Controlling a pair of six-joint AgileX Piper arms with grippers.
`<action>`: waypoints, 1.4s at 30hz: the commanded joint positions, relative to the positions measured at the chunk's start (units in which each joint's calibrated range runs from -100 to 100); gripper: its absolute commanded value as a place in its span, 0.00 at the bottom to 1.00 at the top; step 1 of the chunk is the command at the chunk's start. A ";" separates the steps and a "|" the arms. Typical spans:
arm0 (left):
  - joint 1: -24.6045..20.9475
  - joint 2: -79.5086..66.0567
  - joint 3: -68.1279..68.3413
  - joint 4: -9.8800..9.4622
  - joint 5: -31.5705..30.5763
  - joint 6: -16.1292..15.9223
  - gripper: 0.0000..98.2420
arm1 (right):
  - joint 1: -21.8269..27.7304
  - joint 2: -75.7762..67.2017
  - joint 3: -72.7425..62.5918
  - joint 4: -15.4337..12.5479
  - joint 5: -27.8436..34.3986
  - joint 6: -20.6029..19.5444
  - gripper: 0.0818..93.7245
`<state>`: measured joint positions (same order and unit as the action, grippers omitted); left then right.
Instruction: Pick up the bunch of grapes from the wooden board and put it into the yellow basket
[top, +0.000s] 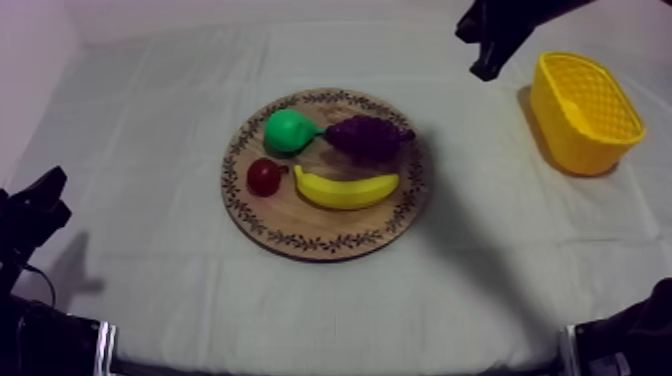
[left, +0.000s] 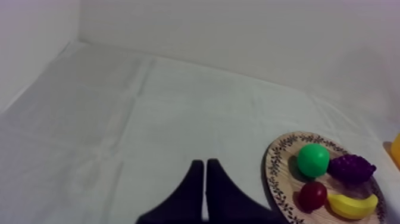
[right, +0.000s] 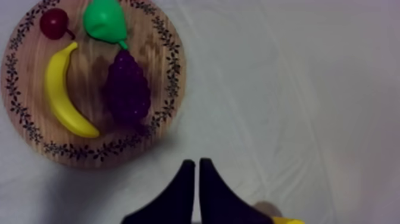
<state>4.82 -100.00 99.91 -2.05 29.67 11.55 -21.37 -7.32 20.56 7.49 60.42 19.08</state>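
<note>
Purple, knobbly grapes (top: 368, 136) lay on the board (top: 300, 243), behind the banana (top: 345, 188) and just beside the pear (top: 287, 130). Left gripper (left: 204, 162) and right gripper (right: 195, 162) both had their fingers pressed together in a narrow wedge. Farther right stood the basket (top: 585, 110), well apart.

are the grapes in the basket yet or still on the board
On the board. The bunch of grapes lies on the wooden board beside the pear, apart from the yellow basket.
</note>
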 joint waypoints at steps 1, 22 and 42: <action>0.00 0.00 -0.02 -0.02 -0.01 0.00 0.00 | -0.17 1.74 -2.59 -0.32 1.60 0.71 0.00; 0.00 0.00 -0.02 -0.02 -0.01 0.00 0.00 | -2.42 20.53 -21.99 -2.88 19.82 4.57 0.00; 0.00 0.00 -0.02 -0.02 -0.01 0.00 0.00 | -4.08 32.03 -30.39 -4.79 25.27 4.75 0.37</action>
<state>4.82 -100.00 99.91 -2.05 29.66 11.55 -25.46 24.50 -9.76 2.85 85.91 23.72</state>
